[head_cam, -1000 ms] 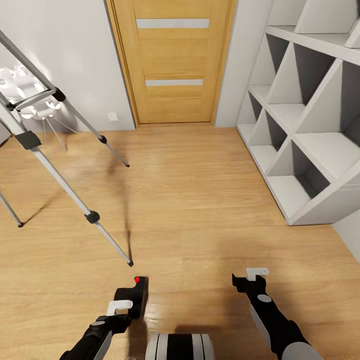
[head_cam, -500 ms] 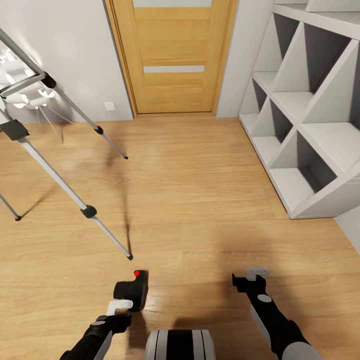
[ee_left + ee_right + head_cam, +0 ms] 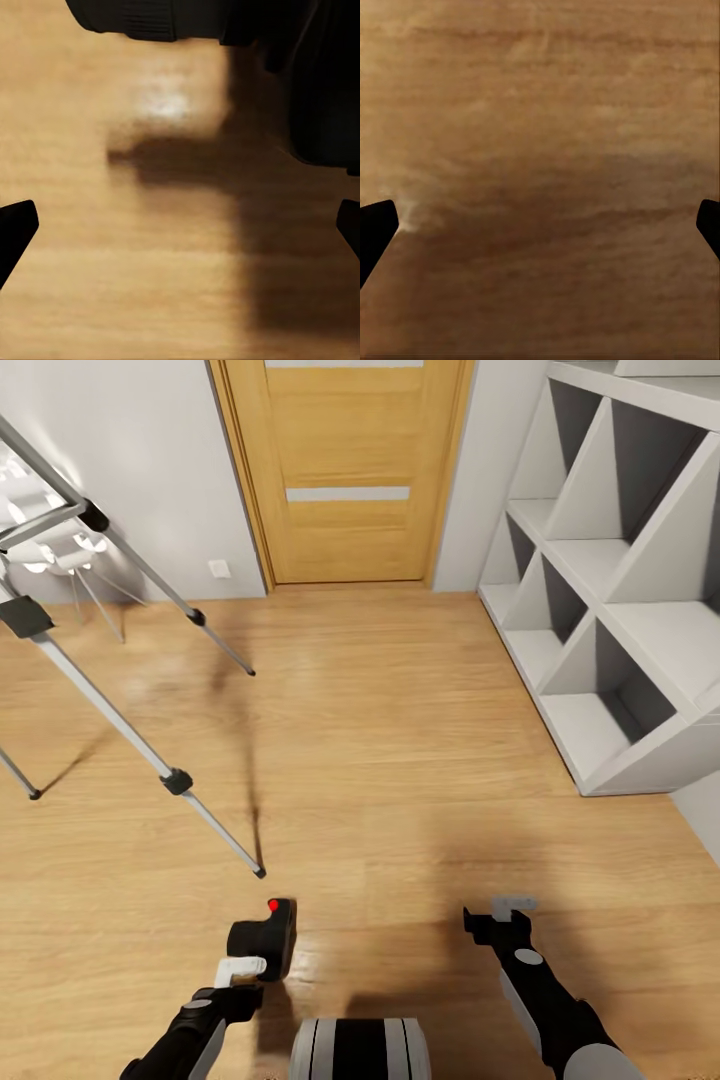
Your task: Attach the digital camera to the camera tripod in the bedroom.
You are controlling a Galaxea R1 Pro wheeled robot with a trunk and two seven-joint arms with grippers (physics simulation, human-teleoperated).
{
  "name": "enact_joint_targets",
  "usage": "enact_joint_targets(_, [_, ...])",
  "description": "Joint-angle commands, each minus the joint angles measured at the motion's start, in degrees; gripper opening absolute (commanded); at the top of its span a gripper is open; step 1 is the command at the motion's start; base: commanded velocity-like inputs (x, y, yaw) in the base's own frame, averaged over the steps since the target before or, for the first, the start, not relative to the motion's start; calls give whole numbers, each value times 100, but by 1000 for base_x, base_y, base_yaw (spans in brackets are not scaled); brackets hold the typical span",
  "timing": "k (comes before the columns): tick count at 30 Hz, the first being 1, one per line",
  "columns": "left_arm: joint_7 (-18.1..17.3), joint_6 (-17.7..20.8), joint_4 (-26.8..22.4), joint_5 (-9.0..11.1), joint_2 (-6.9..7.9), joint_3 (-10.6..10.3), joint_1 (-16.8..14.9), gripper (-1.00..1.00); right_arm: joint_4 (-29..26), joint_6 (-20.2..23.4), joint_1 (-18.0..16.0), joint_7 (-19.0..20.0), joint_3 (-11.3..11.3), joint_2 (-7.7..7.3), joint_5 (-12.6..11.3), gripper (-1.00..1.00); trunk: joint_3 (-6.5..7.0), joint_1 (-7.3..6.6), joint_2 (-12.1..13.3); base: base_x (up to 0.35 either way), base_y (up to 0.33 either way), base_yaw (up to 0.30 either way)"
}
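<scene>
Plainly, the main hazard is a bad pickup: the digital camera (image 3: 264, 946) lies on the wood floor (image 3: 400, 760), just ahead of the left gripper (image 3: 238, 967) and not between its fingers, so a closing move from this spot could nudge or tip the body rather than seize it. In the left wrist view the camera's lens barrel (image 3: 150, 19) and dark body sit beyond the fingertips, whose black ends stand at the two edges of the picture — jaws spread wide, holding nothing. A second risk, as I judge it, is the camera tripod (image 3: 110, 710): its nearest foot (image 3: 260, 874) rests on the floor only a little beyond the camera, and a sweeping arm or a rolling base might knock a leg.

Relative to the camera, the left arm reaches low and forward from behind it, wrist angled down toward the floor. The right gripper (image 3: 513, 906) hangs well off to the camera's other side, arm stretched forward at a similar height; its wrist view shows bare planks between widely parted fingertips — empty too. Beyond the camera stands the oak door (image 3: 345, 470).
</scene>
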Motion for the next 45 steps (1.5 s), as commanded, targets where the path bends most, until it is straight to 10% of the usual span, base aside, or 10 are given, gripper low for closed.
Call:
enact_joint_targets(1, [22, 31, -13, 21, -1, -4, 0, 100, -6, 18, -1, -12, -1, 1, 24, 100, -26, 1, -3, 0, 0, 0])
enact_joint_targets(36, [37, -22, -52, 21, 6, 67, 4, 100, -38, 104, -2, 6, -1, -8, 62, 100, -669, 76, -42, 0, 0, 0])
enact_joint_targets(45, [39, -32, -585, 45, 37, 53, 5, 100, -677, 1125, -3, 10, -2, -10, 76, 100, -669, 76, -42, 0, 0, 0])
